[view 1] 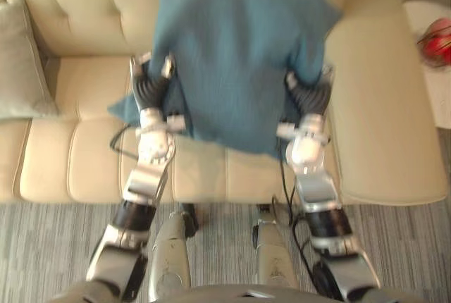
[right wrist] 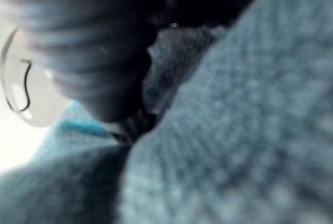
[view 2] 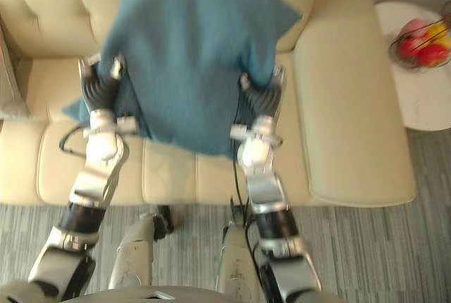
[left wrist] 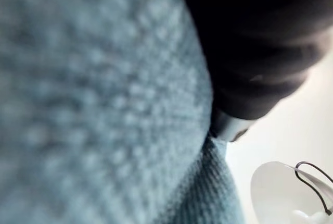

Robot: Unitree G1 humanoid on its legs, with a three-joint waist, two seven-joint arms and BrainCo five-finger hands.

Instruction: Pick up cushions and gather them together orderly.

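Between my left hand point(view 1: 150, 86) and my right hand point(view 1: 310, 95) was the big blue knitted cushion point(view 1: 232, 56), up in the air. My hands were curled on its edges. I think I was carrying it. Next it should go by the pale grey fabric cushion point(view 1: 21, 63), far past my left hand.

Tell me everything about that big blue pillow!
The blue cushion is teal, squarish and soft, with a knitted-looking cover. It is held up over the cream sofa, tilted, one corner hanging low. The left hand and the right hand are at its two sides, carrying it between them.
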